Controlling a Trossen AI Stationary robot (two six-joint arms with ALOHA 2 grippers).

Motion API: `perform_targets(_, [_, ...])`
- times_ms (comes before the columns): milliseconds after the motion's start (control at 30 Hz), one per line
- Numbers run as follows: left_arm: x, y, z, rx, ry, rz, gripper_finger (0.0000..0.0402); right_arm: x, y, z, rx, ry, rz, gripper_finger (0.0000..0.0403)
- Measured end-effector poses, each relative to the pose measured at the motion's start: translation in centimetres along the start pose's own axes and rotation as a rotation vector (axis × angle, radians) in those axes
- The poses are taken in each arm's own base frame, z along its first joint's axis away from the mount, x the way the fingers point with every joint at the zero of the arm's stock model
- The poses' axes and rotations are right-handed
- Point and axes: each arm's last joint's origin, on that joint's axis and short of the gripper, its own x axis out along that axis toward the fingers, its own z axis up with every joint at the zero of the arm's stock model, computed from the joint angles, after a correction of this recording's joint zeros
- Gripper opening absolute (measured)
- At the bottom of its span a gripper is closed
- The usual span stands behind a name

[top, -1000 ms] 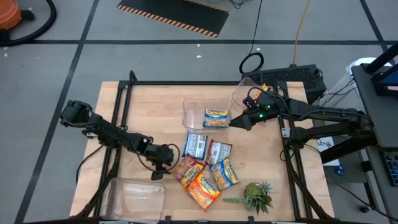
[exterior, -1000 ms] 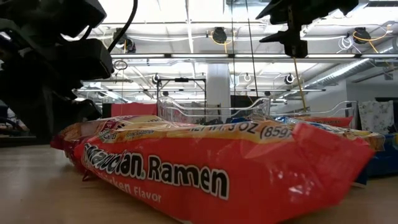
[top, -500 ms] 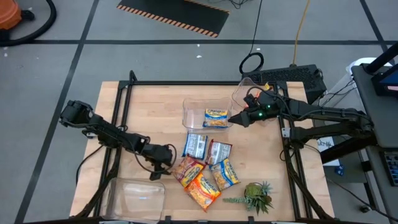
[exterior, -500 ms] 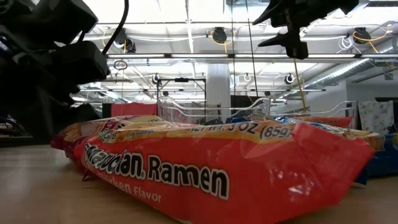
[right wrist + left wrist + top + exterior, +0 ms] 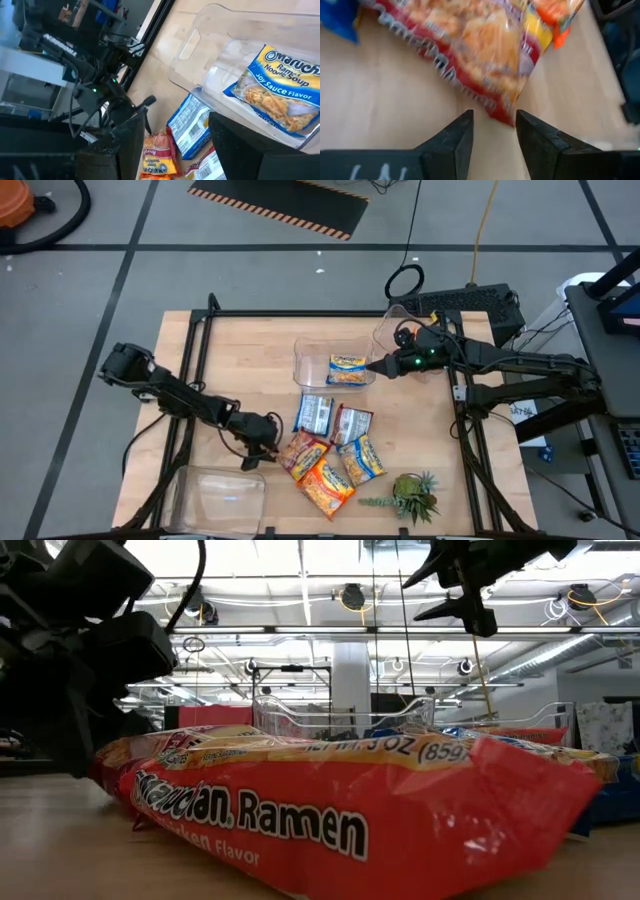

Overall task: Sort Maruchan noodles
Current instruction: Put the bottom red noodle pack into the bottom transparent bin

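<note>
Several Maruchan packets lie flat in a loose pile [image 5: 330, 450] at the table's middle, in orange, red-brown and blue-and-yellow. One more blue-and-yellow packet [image 5: 347, 369] lies inside a clear bin [image 5: 310, 360]. My left gripper [image 5: 268, 432] is open and low at the pile's left side. In the left wrist view [image 5: 495, 132] its fingers stand on either side of a red-brown packet's corner [image 5: 507, 117]; I cannot tell whether they touch it. My right gripper [image 5: 372, 366] is open and holds nothing. It hovers at the bin's right end, just right of the binned packet [image 5: 277, 90].
A second clear bin [image 5: 398, 325] stands at the far right and a third [image 5: 220, 495] at the near left corner. A small green spiky plant [image 5: 410, 495] lies near the right of the pile. Bare wood shows left of the far bin.
My right gripper has moved a little toward the table's far edge along the bin's right end, still open. The packets have stayed where they were.
</note>
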Motion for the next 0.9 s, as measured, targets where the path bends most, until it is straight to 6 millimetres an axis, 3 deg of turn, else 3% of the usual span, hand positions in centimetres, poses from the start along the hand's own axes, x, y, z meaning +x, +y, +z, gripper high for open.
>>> perform_targets(233, [1.5,0.3,0.1,-0.063,-0.047,-0.040,0.0134,0.0,0.0,0.1,0.034,-0.021,-0.013,0.0214])
perform_targets(467, [1.6,0.5,0.1,-0.084,-0.045,-0.033,0.0058,0.0,-0.1,0.1,0.029,-0.041,-0.028,0.0214])
perform_targets(633, [1.1,0.5,0.4,-0.129,-0.052,-0.031,0.0009,0.0,-0.1,0.1,0.008,-0.044,-0.030,0.0214])
perform_targets(900, [-1.6,0.8,1.7,-0.102,-0.102,0.037,0.0003,0.0,-0.1,0.2,-0.048,-0.061,-0.045,0.0214])
